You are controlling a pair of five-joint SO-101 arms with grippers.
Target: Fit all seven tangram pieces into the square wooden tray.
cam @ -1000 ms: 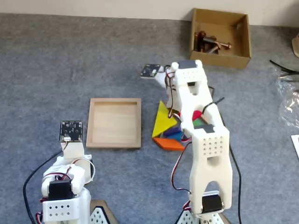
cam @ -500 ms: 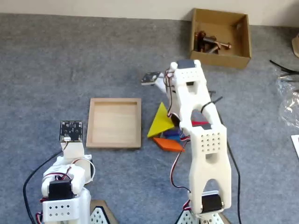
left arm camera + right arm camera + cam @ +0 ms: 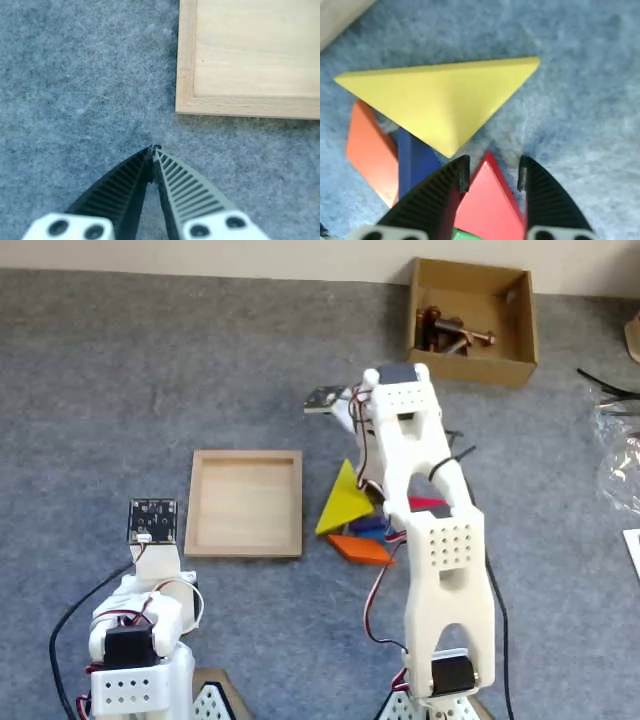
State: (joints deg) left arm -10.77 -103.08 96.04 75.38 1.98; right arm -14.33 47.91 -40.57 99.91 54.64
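The square wooden tray (image 3: pixel 248 502) lies empty on grey felt. To its right lies a pile of pieces: a yellow triangle (image 3: pixel 345 500), a blue piece (image 3: pixel 368 525), an orange piece (image 3: pixel 362 548) and a red piece (image 3: pixel 428 503). My right arm (image 3: pixel 410 440) hangs over that pile. In the right wrist view my right gripper (image 3: pixel 492 172) is open, its fingers on either side of the red triangle's (image 3: pixel 487 200) corner, just beside the yellow triangle (image 3: pixel 440 100). A green edge (image 3: pixel 467 235) peeks out below. My left gripper (image 3: pixel 153 148) is shut and empty near the tray's corner (image 3: pixel 186 102).
A cardboard box (image 3: pixel 472 310) holding metal parts stands at the back right. Black cables (image 3: pixel 600 390) and a clear plastic bag (image 3: pixel 622 470) lie at the right edge. My left arm (image 3: pixel 140 630) sits at the front left, beside the tray.
The yellow triangle has slid and turned toward the tray. My right arm shifted slightly away from the front edge. The left arm has not moved.
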